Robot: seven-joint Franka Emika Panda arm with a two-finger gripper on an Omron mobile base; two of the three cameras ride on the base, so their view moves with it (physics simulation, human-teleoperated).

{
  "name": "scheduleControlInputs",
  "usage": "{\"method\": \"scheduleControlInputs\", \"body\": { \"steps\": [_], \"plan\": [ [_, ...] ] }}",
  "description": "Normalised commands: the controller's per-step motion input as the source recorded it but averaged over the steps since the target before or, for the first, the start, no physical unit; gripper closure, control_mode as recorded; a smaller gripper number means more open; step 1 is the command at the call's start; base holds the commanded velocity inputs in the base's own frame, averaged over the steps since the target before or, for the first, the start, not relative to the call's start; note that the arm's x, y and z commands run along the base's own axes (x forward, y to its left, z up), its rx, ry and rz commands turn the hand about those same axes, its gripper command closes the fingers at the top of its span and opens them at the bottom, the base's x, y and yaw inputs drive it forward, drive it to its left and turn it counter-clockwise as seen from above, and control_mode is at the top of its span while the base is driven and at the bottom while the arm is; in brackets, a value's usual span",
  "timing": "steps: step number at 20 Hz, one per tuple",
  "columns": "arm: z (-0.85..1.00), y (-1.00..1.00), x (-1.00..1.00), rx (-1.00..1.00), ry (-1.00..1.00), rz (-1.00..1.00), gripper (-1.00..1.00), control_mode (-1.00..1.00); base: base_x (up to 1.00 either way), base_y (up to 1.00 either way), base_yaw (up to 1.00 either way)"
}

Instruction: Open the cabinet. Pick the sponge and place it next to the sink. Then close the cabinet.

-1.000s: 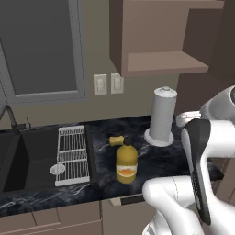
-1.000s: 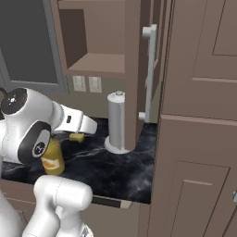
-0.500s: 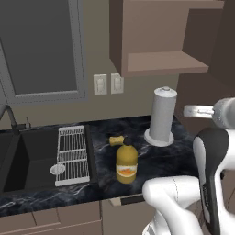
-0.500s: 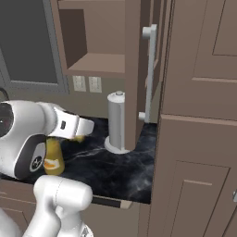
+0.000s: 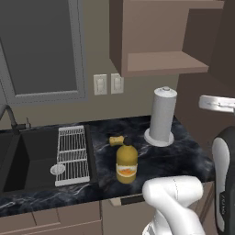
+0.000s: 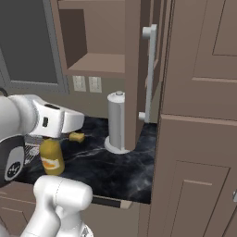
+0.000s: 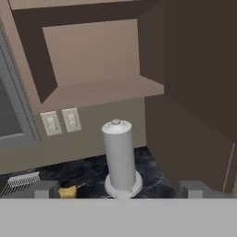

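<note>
The cabinet (image 6: pixel 134 69) door was swung open, the sponge (image 5: pixel 115 140) was left near the sink (image 5: pixel 27 158), gripper (image 7: pixel 118 189) spread wide.

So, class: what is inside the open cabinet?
The cabinet shows one bare shelf and its back wall, nothing on it. Its open door hides part of the right side. The sponge lies on the counter.

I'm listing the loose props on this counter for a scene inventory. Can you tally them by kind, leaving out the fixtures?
Sponge: 1
Bottle: 1
Paper towel roll on its stand: 1
White wire rack by the sink: 1
Total: 4
</note>
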Motion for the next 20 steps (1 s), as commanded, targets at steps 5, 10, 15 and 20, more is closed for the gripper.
{"method": "scheduleControlInputs", "body": {
  "steps": [5,10,15,20],
  "plan": [
    [0.46,0.0,-0.83,0.0,-0.06,0.0,-1.0,-1.0,0.0,0.0,0.0],
    [0.15,0.0,-0.76,0.0,-0.23,0.0,-1.0,-1.0,0.0,0.0,0.0],
    [0.21,0.0,-0.43,0.0,-0.24,-0.01,-1.0,-1.0,0.0,0.0,0.0],
    [0.26,0.0,-0.37,0.0,-0.21,-0.04,-1.0,-1.0,0.0,0.0,0.0]
  ]
}}
